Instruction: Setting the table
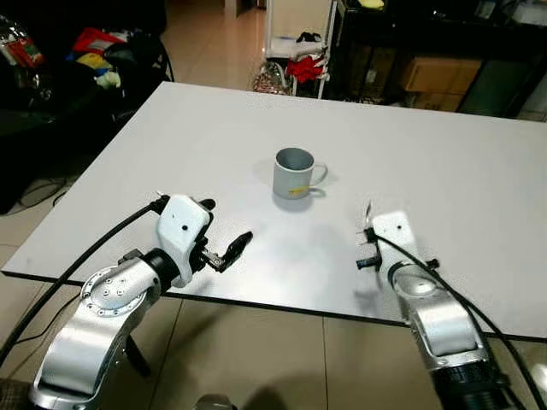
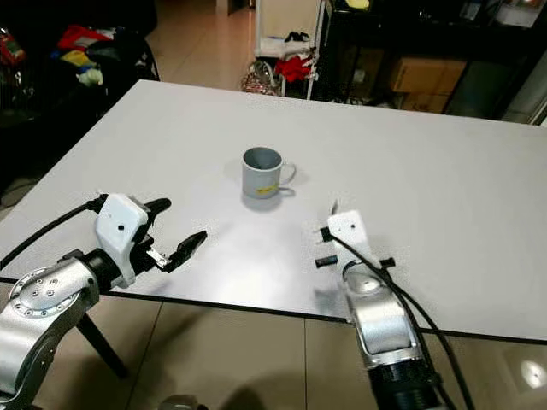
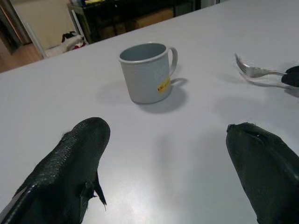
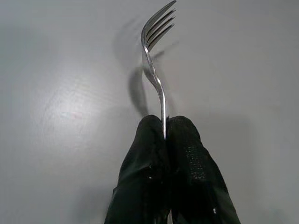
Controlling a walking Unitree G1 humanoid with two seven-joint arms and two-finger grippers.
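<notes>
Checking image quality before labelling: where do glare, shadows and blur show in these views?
Left eye view: soft glare on the table before the mug, everything sharp. Left wrist view: the mug casts a soft shadow; the open left end effector fingers are slightly blurred close up. Right wrist view: the fork, pinched by the right end effector, throws a dark shadow beside its neck.

Only obstacle standing on the surface [image 1: 479, 171]: grey mug [image 1: 295, 173], mid-surface, handle toward the right edge. Left end effector [image 1: 220, 232] sits open at the near edge with bare surface between it and the mug. Right end effector [image 4: 164, 140], near edge, pinches a fork [image 4: 154, 70] over bare surface.
</notes>
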